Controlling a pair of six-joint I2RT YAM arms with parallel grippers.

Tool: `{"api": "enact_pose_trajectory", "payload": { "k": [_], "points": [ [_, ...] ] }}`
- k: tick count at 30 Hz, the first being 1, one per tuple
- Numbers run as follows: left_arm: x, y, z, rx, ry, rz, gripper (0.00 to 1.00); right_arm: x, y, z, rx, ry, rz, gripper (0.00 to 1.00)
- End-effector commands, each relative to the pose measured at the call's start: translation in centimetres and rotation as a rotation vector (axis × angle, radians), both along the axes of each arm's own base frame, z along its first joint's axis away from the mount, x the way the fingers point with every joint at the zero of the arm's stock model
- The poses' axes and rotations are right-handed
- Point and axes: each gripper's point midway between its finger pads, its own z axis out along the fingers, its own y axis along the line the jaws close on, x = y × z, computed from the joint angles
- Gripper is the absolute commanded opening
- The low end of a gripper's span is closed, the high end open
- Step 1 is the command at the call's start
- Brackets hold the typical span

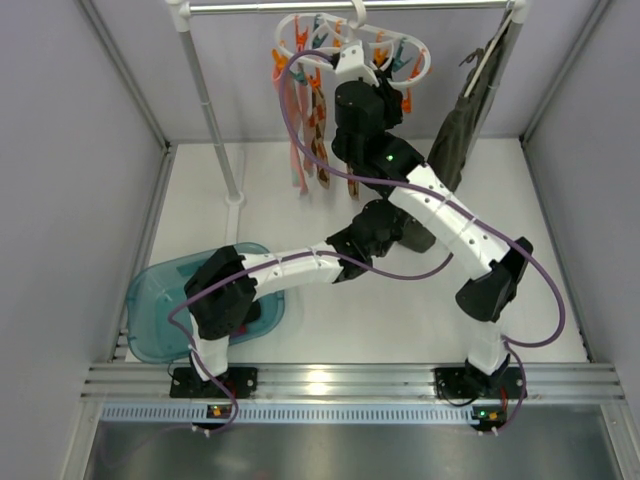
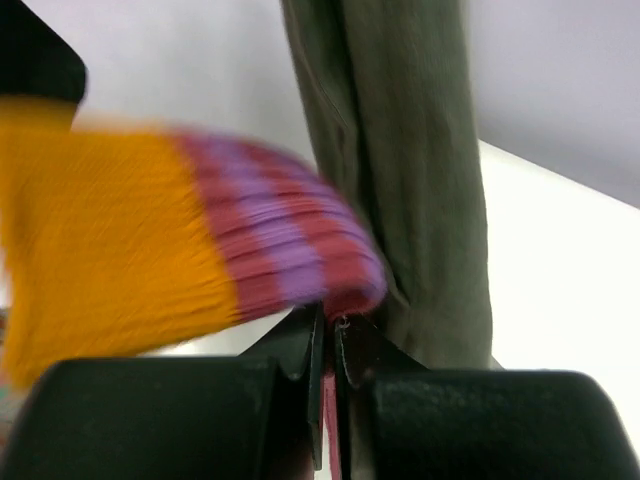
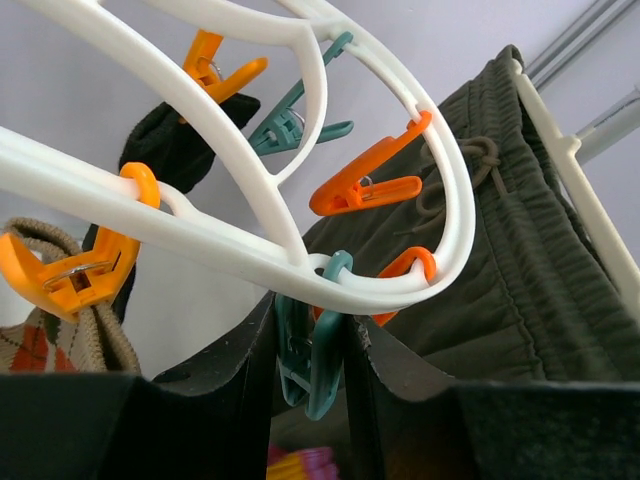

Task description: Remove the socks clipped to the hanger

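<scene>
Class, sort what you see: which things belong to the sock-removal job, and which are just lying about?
Job: hanger, hanging socks, striped sock in left pincer, teal clip in right pincer, teal bin.
Lying about: olive garment, rail.

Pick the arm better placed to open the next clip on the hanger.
Right: the right gripper clasps a teal clip on the hanger, while the left gripper is shut on a striped sock, well below the clips.

Everything's looking bright and even, but the sock (image 2: 180, 250) is smearing into blur just left of the garment (image 2: 400, 150).
</scene>
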Motion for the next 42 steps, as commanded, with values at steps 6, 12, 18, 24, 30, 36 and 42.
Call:
{"api": "enact_pose_trajectory", "payload": {
  "k": [6, 12, 18, 24, 30, 36, 42],
  "points": [
    [-0.4, 1.7, -0.4, -0.103, 0.088, -0.045, 0.00, -0.4, -0.1, 1.0, 0.105, -0.024, 0.096, 0.08],
    [-2.6, 8.3, -0.6, -0.211, 0.232, 0.091, 0.00, -1.1, 1.6, 1.1, 0.176, 0.011, 0.265, 0.31],
    [-4.8, 19.5, -3.4, -0.197, 0.415, 0.490, 0.00, -2.5, 2.7, 0.8, 0.241, 0.058, 0.417, 0.57],
    [-8.9, 27.9, -2.2, -0.211, 0.462, 0.640, 0.00, -4.8, 4.5, -0.1, 0.327, 0.135, 0.647, 0.84],
    [-11.1, 37.2, -2.1, -0.267, 0.532, 0.817, 0.00, -9.2, 5.6, -1.5, 0.365, 0.231, 0.872, 0.99],
    [-13.2, 42.5, -7.8, -0.324, 0.680, 0.929, 0.10, -12.9, 4.4, -0.8, 0.421, 0.216, 0.973, 0.99],
    [-13.5, 39.9, -9.4, -0.372, 0.795, 0.830, 0.96, -14.1, 3.3, -1.4, 0.467, 0.224, 0.964, 0.99]
  ]
}}
